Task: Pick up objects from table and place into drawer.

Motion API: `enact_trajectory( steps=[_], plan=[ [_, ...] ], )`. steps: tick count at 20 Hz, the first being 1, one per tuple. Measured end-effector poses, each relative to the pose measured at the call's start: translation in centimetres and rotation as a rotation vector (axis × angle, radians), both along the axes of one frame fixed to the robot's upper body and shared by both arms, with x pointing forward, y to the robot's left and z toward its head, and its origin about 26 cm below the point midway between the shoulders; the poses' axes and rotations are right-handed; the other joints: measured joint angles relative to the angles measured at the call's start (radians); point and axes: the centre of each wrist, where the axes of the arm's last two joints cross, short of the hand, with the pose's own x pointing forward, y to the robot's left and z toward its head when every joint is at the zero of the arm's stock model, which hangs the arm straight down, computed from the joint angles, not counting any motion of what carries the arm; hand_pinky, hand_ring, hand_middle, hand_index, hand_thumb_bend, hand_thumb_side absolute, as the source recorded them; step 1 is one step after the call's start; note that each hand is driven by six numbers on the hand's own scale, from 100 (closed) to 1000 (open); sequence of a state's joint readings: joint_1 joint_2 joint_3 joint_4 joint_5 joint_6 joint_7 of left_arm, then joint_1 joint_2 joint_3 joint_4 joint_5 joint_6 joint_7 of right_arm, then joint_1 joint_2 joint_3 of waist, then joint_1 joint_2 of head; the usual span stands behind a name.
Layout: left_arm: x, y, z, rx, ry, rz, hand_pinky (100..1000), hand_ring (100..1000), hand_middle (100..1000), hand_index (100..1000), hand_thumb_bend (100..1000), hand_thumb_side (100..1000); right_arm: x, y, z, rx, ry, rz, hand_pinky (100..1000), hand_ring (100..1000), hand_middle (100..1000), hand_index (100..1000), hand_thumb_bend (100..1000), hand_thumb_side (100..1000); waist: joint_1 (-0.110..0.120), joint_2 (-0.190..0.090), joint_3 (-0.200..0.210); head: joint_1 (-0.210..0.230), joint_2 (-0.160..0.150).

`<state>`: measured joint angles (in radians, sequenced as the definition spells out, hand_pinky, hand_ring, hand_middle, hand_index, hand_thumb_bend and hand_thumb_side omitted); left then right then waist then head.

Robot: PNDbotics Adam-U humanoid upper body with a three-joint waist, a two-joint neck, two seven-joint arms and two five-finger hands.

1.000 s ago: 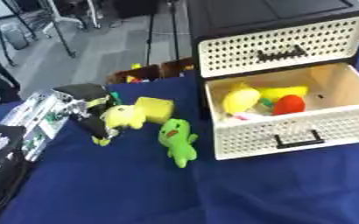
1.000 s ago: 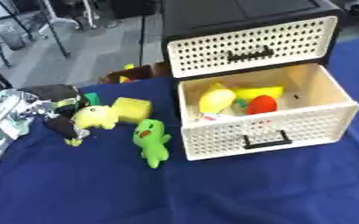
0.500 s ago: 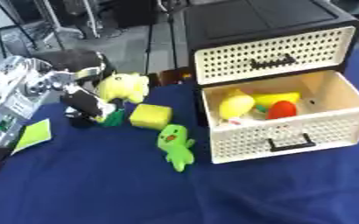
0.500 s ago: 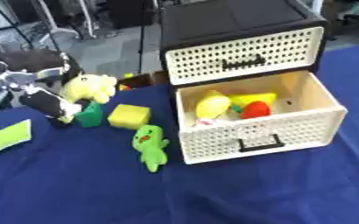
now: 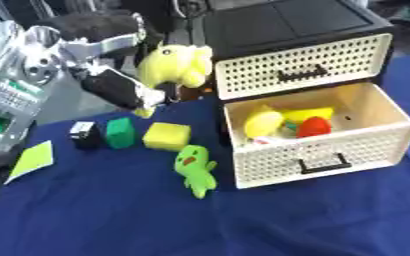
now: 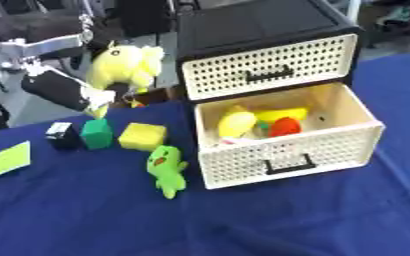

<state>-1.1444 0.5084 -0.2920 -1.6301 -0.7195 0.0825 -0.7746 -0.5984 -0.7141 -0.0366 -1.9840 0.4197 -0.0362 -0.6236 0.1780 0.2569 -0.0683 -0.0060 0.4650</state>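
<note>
No readable writing or brand mark on any item.

Left hand (image 5: 125,90) raised above the far left of the worktop (image 5: 112,220), dark fingers curled round the lower part of a yellow plush toy (image 5: 175,64), gripping it. Toy held in the air, clear of the blue cloth, left of the cabinet (image 5: 287,45) and level with its closed upper drawer (image 5: 305,70). Toy's long axis roughly level, slightly tilted; which way its face points, hard to tell. Right hand nowhere in either view.

Open lower drawer (image 5: 331,150) pulled out toward the near side, white perforated walls, one black handle on the front. Inside: one round yellow item (image 5: 263,121) at the left, one flat yellow item (image 5: 308,113) lying along the back, one red item (image 5: 313,126) toward the right, plus something greenish between them, too unclear to name.

On the cloth, left of the drawer: one green plush figure (image 5: 196,169) lying with head to the far side and feet toward the near side; one yellow block (image 5: 166,136); one green block (image 5: 119,133) standing upright just beside one small black item (image 5: 85,134); one pale green flat sheet (image 5: 33,157) near the left edge.
</note>
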Motion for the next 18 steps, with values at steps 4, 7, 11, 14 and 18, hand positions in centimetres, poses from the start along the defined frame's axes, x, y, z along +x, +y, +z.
enact_trajectory(
  steps=[4,7,11,14,18],
  plan=[
    [-0.6,-1.2,0.7,-0.033,0.003,-0.033,417,561,491,652,171,457,0.0,0.1,-0.1,0.011,0.003,0.008,681,644,601,754,138,881,0.004,0.0,-0.002,-0.001,0.0],
    [-0.8,-2.0,1.0,-0.054,0.006,-0.052,411,559,488,648,165,460,0.0,0.1,-0.1,0.013,0.004,0.009,681,644,600,753,138,880,0.006,-0.001,-0.004,-0.001,0.001],
    [-0.8,-2.9,1.1,-0.08,0.022,-0.065,396,551,481,642,159,467,0.0,0.1,0.0,0.014,0.005,0.014,681,644,600,752,135,879,0.01,-0.004,-0.006,-0.001,0.003],
    [-0.1,-3.7,0.8,-0.116,0.054,-0.07,387,547,478,639,158,471,0.1,0.4,0.1,0.017,0.001,0.025,681,644,600,749,134,878,0.012,-0.004,-0.013,0.0,0.003],
    [1.3,-5.0,0.0,-0.174,0.106,-0.066,382,546,476,637,158,478,0.1,0.6,0.4,0.022,-0.013,0.035,681,644,600,747,133,877,0.018,-0.001,-0.027,0.004,0.0]
  ],
)
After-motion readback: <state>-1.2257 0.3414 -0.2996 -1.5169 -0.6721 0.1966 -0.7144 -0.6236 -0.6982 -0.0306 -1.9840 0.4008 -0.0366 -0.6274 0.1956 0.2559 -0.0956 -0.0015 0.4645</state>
